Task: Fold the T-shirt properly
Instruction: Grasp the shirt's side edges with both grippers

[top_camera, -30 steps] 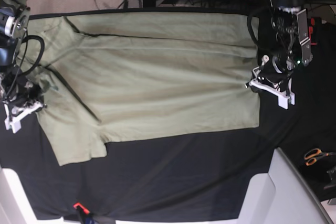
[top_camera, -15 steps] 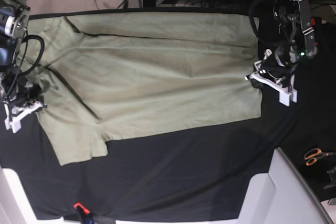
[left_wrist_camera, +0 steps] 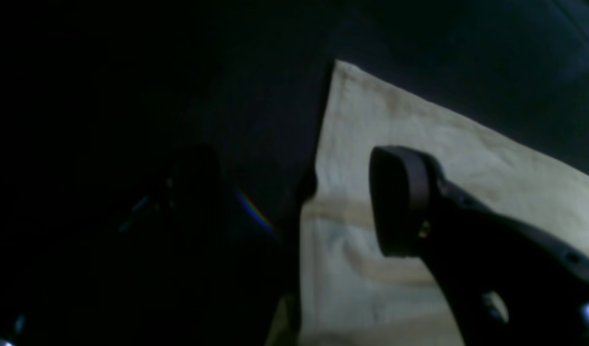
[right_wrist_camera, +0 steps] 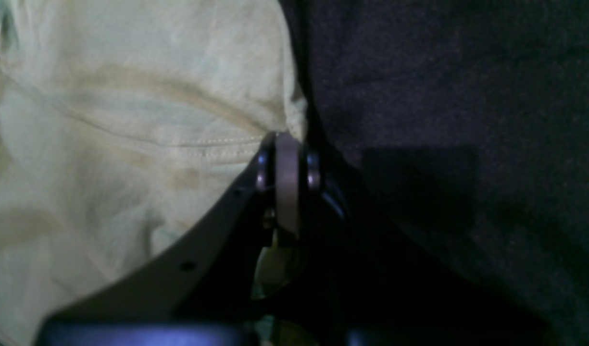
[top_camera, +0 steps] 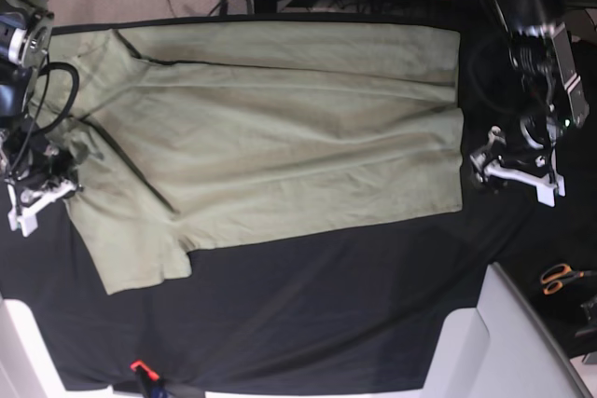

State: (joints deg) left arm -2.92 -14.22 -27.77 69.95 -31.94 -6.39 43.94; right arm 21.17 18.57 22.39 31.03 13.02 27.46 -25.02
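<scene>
The T-shirt (top_camera: 280, 137) lies spread flat on the black-covered desk (top_camera: 326, 323), hem toward the left arm's side. The right pincer (right_wrist_camera: 287, 158) is clamped tight on the shirt's edge by the collar end. The left pincer (top_camera: 511, 174) hangs apart beside the hem, its jaws spread wide and holding nothing

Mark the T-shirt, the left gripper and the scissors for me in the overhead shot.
T-shirt (top_camera: 280, 137), base view, middle of the torso panel.
Left gripper (top_camera: 487, 170), base view, between its fingertips, just off the hem.
Scissors (top_camera: 562, 276), base view, orange handles at the right edge.
</scene>
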